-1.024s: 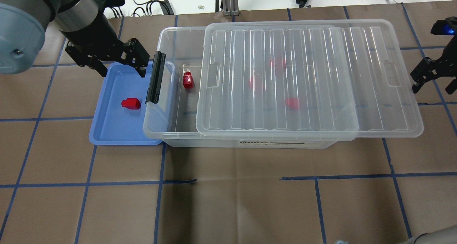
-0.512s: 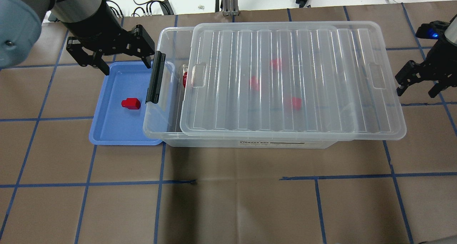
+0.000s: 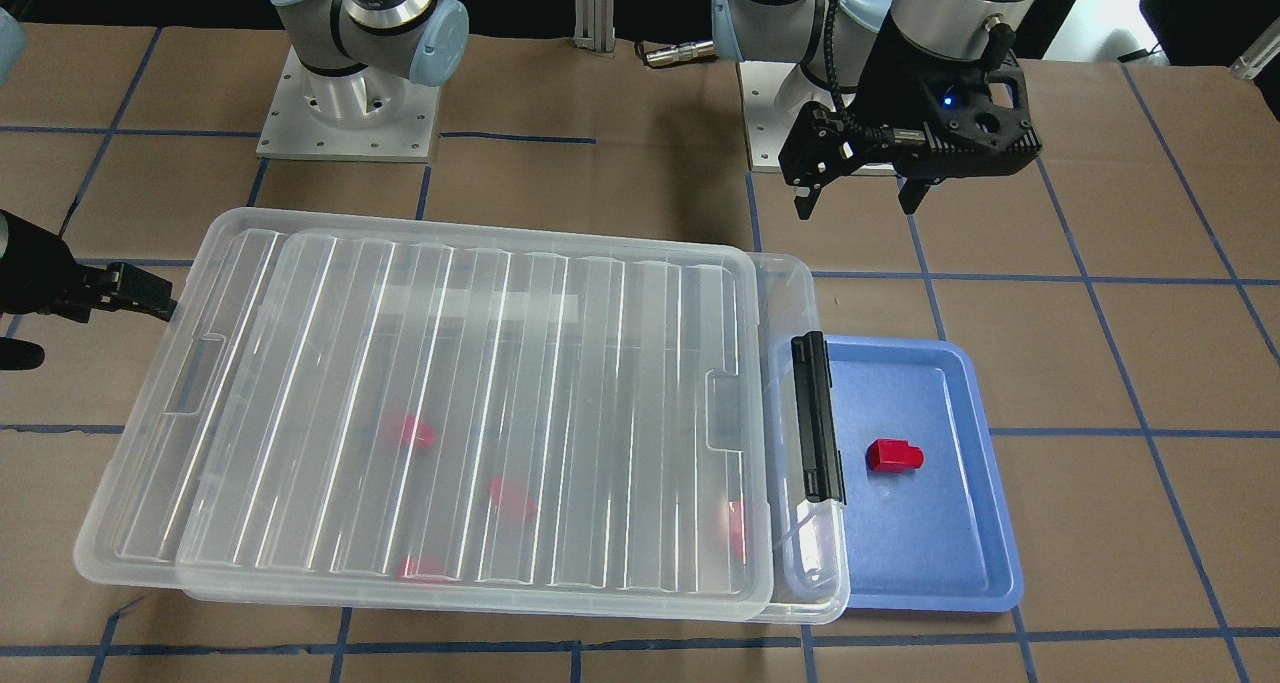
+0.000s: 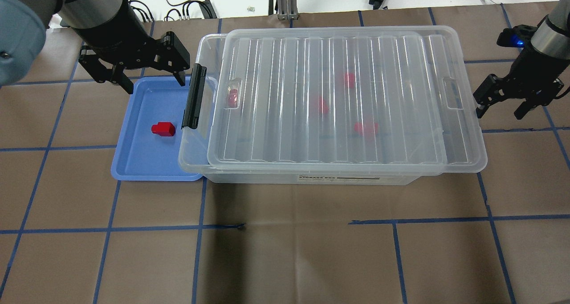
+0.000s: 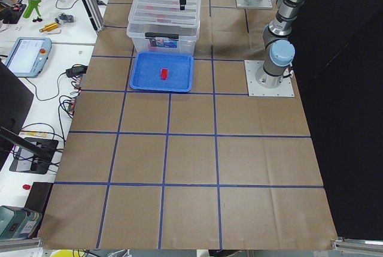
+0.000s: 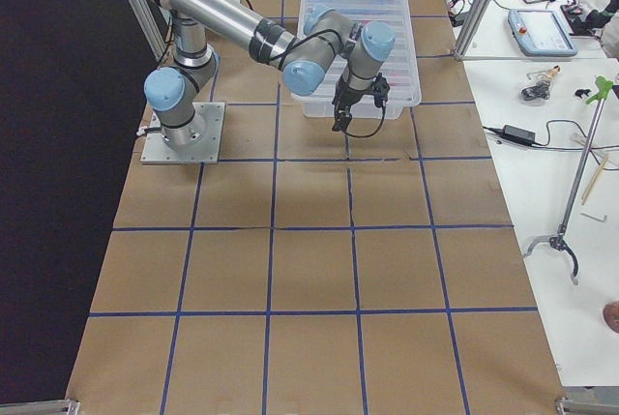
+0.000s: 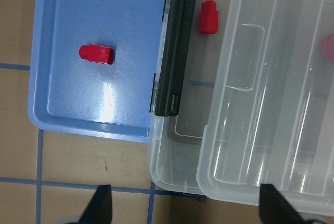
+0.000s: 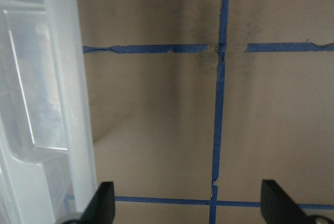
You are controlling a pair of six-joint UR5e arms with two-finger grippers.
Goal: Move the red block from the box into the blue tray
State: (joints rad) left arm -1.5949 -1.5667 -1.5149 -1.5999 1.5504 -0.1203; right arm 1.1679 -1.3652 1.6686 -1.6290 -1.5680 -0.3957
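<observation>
Inside the tray (image 4: pixel 133 161) the block (image 4: pixel 163 129) is already lying, the left gripper (image 4: pixel 155 85) and right gripper (image 4: pixel 498 115) are hanging open and empty; nudging the lid (image 4: pixel 334 95) square probably follows.

The block (image 4: pixel 163 129) lies in the tray (image 4: pixel 133 161), just beside the box (image 4: pixel 249 178).

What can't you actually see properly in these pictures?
Blocks inside the box: overhead, the ribbed lid blurs their shapes.
Block in the tray: left side view, too small to show its shape.
Right hand: front view, partly cut off by the picture's edge.
</observation>
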